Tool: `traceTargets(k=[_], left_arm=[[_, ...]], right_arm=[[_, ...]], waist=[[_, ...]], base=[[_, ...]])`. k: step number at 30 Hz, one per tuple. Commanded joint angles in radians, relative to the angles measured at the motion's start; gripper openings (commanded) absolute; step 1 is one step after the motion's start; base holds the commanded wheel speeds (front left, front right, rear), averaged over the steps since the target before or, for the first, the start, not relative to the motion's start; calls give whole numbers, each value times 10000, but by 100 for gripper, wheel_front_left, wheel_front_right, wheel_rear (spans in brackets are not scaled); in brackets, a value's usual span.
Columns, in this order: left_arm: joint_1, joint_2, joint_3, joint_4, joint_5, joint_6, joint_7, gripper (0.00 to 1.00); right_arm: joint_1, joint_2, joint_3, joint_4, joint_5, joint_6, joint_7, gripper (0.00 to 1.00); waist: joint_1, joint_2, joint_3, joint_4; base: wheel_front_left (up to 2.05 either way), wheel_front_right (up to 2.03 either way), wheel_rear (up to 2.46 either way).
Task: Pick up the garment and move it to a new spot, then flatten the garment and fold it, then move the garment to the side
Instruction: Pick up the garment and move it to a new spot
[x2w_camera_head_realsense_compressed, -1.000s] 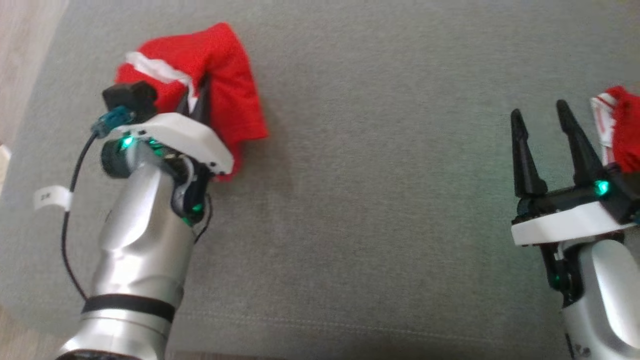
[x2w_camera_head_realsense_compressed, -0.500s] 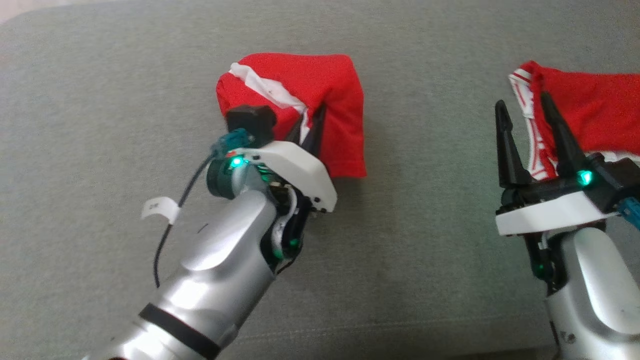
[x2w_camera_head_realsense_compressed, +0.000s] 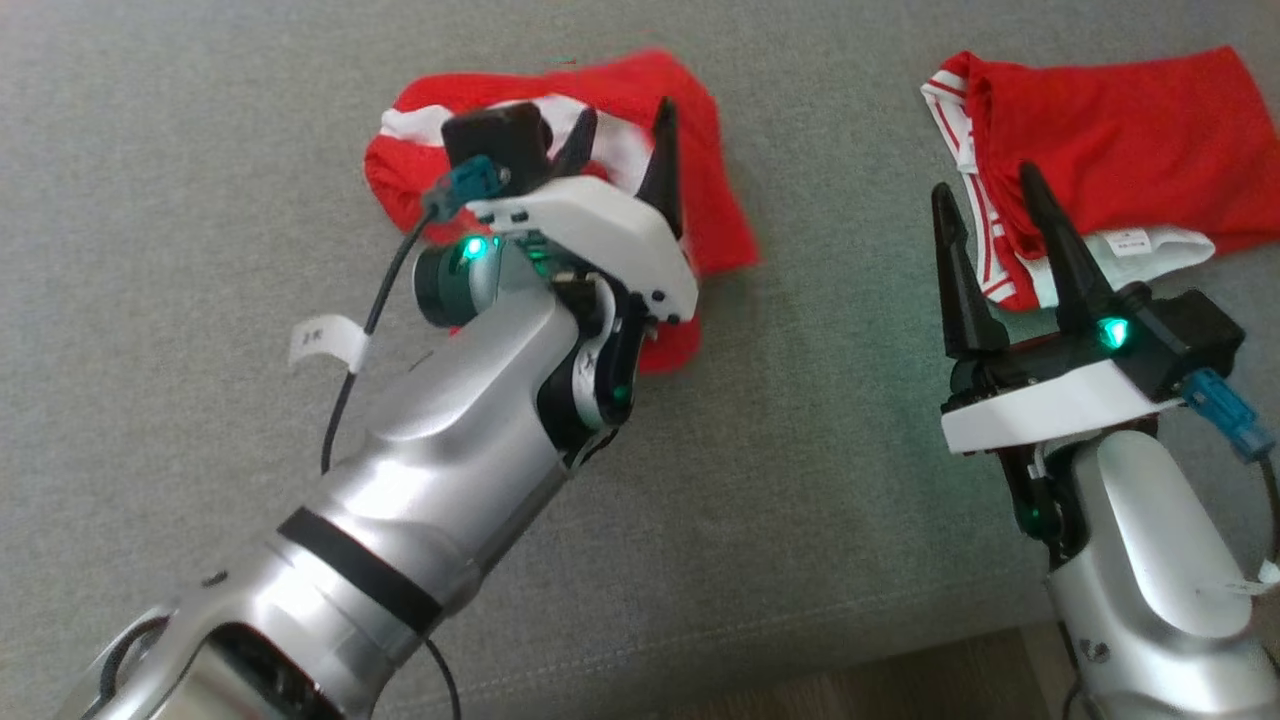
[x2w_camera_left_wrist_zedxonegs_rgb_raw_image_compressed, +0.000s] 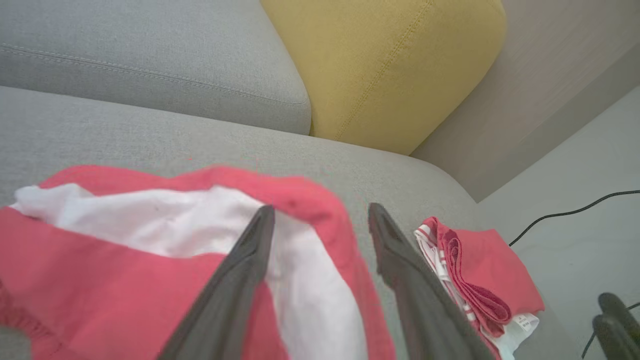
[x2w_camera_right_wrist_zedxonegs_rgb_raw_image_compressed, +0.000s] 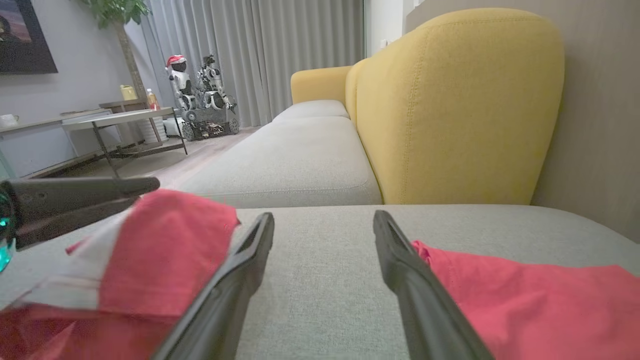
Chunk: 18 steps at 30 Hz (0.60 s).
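A small white tag (x2w_camera_head_realsense_compressed: 322, 342) at the near left has tiny dark marks, too blurry to read. The white label (x2w_camera_head_realsense_compressed: 1132, 240) on the folded red garment (x2w_camera_head_realsense_compressed: 1110, 150) at the far right has tiny print, too small to read.

- Grey seat cushion (x2w_camera_head_realsense_compressed: 820, 480): bare lane between the two garments, and bare along the near edge.
- Crumpled red garment (x2w_camera_head_realsense_compressed: 715, 215): raised heap at far left. The left gripper (x2w_camera_head_realsense_compressed: 625, 115) hangs over it with fingers apart, and its forearm blocks the near-left approach.
- Second red garment (x2w_camera_head_realsense_compressed: 1120, 130): lies low at far right. The right gripper (x2w_camera_head_realsense_compressed: 983, 182), fingers spread, stands at its near-left corner.
- Yellow backrest (x2w_camera_left_wrist_zedxonegs_rgb_raw_image_compressed: 390, 65) and another grey seat cushion (x2w_camera_left_wrist_zedxonegs_rgb_raw_image_compressed: 150, 60): lie beyond the far side.
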Motion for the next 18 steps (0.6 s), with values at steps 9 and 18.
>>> traceTargets(k=[9,18], left_arm=[[-289,151,1396,-194,1375,-437,-122,100],[1778,1131,3903,-719,4126,-1809,-123,100]], right_arm=[[-150,-159,-201,-335,-9,-7,-133,100],[631,-297,-386,-22,-21,-7,-134,100]], waist=[[0,0,-132,750],[0,0,-875,1832]], base=[[0,0,0],[0,0,0]])
